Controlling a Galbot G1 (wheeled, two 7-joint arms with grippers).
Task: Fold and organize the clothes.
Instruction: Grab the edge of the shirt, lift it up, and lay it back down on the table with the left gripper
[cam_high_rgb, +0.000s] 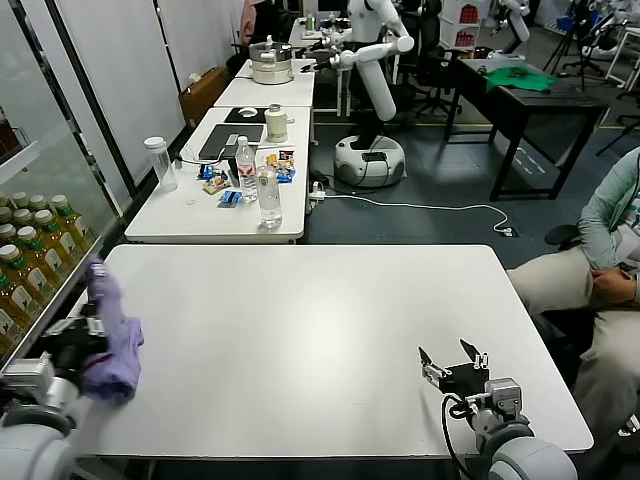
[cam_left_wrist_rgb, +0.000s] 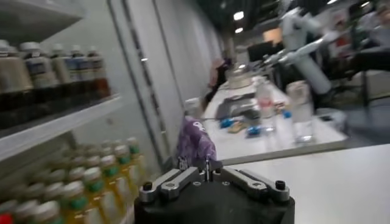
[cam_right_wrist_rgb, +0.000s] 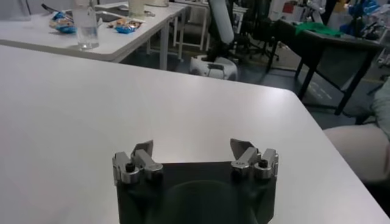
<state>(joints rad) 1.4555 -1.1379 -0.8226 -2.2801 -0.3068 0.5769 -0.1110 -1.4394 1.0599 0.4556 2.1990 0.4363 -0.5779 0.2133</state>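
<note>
Lavender fabric, the clothes (cam_high_rgb: 108, 335), hangs bunched at the left edge of the white table (cam_high_rgb: 320, 340), gathered in the left gripper (cam_high_rgb: 85, 335). The left gripper's jaws are closed together on the fabric; in the left wrist view the clothes (cam_left_wrist_rgb: 194, 143) rise as a narrow twist directly above the closed left gripper (cam_left_wrist_rgb: 207, 172), showing darker purple with small white marks near the top. One part of the garment stands up above the gripper and the rest drapes below and in front of it, onto the table's near-left corner. Beyond the left gripper, off the table's left side, a shelf of bottles (cam_high_rgb: 30, 245) with white caps stands close by.

To the right, the right gripper (cam_high_rgb: 452, 360) sits over the near-right part of the table, well apart from the clothes. Its jaws stand wide open and hold nothing; in the right wrist view the right gripper (cam_right_wrist_rgb: 194, 151) shows both fingers (cam_right_wrist_rgb: 144, 151) spread, with only bare table surface (cam_right_wrist_rgb: 122, 91) ahead of them. Further right of that gripper, past the table's edge, a seated person (cam_high_rgb: 600, 270) is visible.
</note>
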